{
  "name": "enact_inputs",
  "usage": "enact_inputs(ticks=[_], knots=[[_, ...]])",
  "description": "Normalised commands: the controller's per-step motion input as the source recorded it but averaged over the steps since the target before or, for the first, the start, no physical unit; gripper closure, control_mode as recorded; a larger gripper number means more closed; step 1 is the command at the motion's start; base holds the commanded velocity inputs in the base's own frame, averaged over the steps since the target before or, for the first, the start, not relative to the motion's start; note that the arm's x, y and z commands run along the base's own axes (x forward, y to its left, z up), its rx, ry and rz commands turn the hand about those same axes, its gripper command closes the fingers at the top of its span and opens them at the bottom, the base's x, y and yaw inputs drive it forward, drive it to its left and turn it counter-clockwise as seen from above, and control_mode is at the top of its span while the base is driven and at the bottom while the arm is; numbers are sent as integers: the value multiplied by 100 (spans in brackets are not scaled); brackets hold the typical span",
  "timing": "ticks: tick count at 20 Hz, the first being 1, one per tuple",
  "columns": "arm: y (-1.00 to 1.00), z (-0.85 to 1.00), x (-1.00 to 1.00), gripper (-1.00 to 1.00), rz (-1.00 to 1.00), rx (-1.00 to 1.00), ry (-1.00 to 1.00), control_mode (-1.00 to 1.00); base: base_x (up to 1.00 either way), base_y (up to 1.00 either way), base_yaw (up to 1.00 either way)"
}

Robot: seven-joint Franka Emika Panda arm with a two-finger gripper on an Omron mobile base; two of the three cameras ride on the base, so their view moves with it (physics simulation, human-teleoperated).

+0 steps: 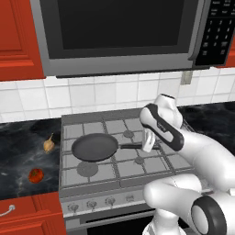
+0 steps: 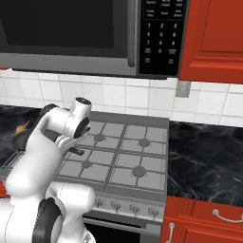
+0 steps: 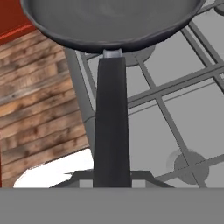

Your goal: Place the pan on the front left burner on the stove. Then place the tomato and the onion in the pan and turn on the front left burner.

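Left base view: we hold the round dark grey frying pan (image 1: 94, 147) by its long black handle (image 1: 133, 146), fingers (image 1: 148, 146) clamped narrow on it. Pan hangs over the grey stove (image 1: 137, 172); the large front left burner (image 1: 86, 169) lies just forward of it, handle axis pointing rightward.

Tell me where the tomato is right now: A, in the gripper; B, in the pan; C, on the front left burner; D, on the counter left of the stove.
D: the tomato lies on the dark counter left of the stove, near the onion.
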Motion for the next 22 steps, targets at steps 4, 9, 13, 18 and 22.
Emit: enact_inputs(ticks=[4, 9, 13, 18, 22], knots=[[0, -13, 0, 100, 7, 0, 0, -100, 0, 0, 0], [0, -24, 0, 100, 6, 0, 0, -100, 0, 0, 0], [0, -29, 0, 100, 3, -1, 0, -100, 0, 0, 0], [0, -30, 0, 100, 1, 0, 0, -100, 0, 0, 0], [2, -27, 5, 100, 0, -2, 0, -100, 0, 0, 0]])
